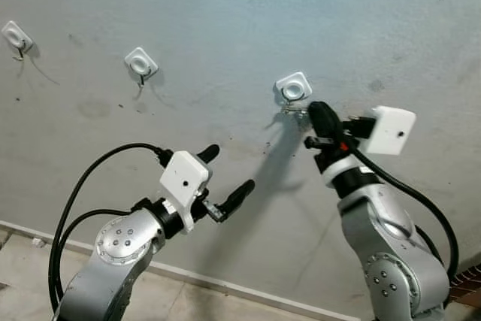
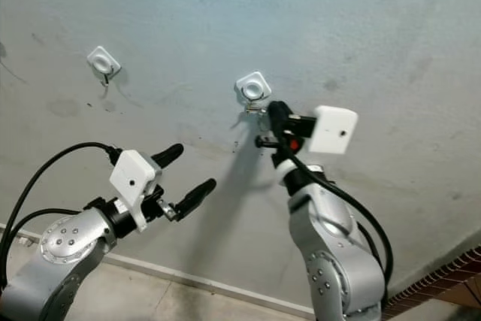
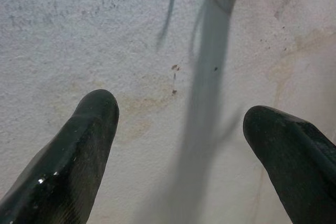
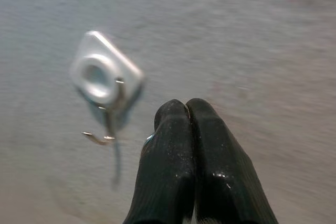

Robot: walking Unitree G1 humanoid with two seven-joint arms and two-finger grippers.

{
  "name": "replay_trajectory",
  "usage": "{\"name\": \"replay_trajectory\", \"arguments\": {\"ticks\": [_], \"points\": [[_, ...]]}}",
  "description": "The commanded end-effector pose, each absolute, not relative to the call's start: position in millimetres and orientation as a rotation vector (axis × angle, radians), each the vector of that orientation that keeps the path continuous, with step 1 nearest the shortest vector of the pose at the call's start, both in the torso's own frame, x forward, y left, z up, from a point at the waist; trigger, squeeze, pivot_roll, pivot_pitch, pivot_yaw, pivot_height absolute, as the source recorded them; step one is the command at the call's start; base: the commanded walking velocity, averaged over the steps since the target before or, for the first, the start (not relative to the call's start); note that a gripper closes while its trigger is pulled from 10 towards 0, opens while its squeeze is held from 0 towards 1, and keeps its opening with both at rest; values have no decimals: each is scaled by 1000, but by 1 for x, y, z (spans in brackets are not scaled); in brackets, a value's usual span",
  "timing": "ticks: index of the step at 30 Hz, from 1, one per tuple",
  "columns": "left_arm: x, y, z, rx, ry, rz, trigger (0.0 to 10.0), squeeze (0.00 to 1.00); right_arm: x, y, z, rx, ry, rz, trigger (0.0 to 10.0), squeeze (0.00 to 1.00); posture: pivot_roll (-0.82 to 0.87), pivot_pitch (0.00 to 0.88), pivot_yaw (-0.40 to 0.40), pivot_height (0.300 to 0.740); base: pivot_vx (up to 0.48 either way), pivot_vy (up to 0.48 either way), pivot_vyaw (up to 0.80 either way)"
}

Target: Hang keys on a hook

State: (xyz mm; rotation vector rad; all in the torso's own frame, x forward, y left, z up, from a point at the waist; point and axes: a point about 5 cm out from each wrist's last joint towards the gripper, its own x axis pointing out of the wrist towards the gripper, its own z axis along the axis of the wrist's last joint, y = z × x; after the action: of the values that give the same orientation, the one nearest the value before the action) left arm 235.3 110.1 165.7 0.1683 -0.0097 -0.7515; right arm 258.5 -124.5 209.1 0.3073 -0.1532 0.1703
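Grey plaster wall (image 1: 225, 20) ahead. My right hand (image 4: 186, 109), clenched on a silver key ring (image 4: 148, 140), sits just beside the white square hook (image 4: 102, 77); next, loop ring over prong. Left hand (image 1: 229, 174) is released, idle.

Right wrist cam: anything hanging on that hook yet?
No. The hook hangs bare under its white wall mount, while the right claw sits shut beside it, a bit of metal peeking between its fingers.

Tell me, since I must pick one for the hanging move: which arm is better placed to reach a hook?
Right. The right pincer, fingers pressed together, sits just beside the nearest hook, with a glint of metal between its fingers. The left pincer is open, lower, away from any hook.
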Motion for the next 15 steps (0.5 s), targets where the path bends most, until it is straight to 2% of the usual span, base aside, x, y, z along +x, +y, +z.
{"name": "replay_trajectory", "arguments": {"ticks": [1,15], "points": [[236,108,164,176,-4,-764,10000,0,257,-131,211,297,-169,137,10000,0,231,0,-54,740,0,0,0],[236,109,164,177,-4,-760,10000,0,255,-127,208,306,-153,177,10000,0,232,0,-56,740,0,0,0]]}}
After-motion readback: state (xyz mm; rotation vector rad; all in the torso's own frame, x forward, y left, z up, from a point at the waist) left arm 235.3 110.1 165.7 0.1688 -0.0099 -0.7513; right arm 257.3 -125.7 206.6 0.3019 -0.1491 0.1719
